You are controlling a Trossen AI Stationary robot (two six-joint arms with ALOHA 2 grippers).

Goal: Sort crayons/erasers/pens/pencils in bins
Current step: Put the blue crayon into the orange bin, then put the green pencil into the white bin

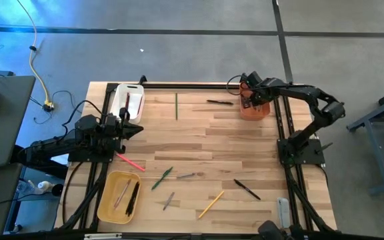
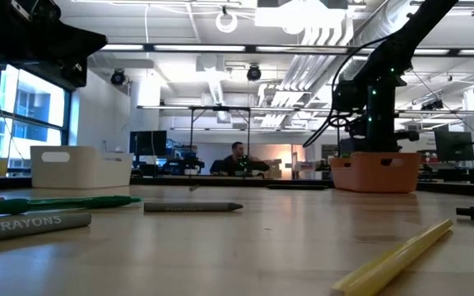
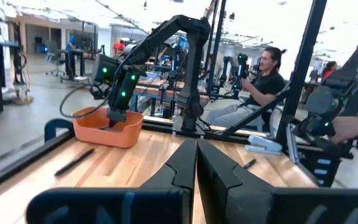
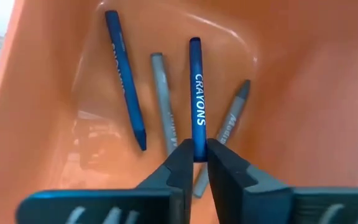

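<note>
Wooden planks make up the tabletop (image 1: 245, 137), framed by black rails, with the two dark arms mounted at its left and right edges. Three bins stand on it: a white bin (image 1: 127, 101) at the far left, an orange bin (image 1: 255, 107) at the far right, and a yellow bin (image 1: 119, 197) at the near left holding a few sticks. The right hand (image 4: 194, 163) hangs down inside the orange bin, its fingers slightly parted around the near end of a blue crayon (image 4: 196, 99) labelled CRAYONS; whether they pinch it I cannot tell. Beside that crayon, on the bin floor, lie a second blue crayon (image 4: 124, 78) and two grey crayons (image 4: 164, 99). The left hand (image 3: 196, 163) waits above the left edge of the tabletop, near the white bin, with its fingers closed on nothing. Loose sticks lie scattered over the tabletop: a pink one (image 1: 130, 162) by the left arm, a green pen (image 1: 163, 178), a yellow pencil (image 1: 211, 204), a black pen (image 1: 247, 189) and a thin green stick (image 1: 177, 106) at the far side.
</note>
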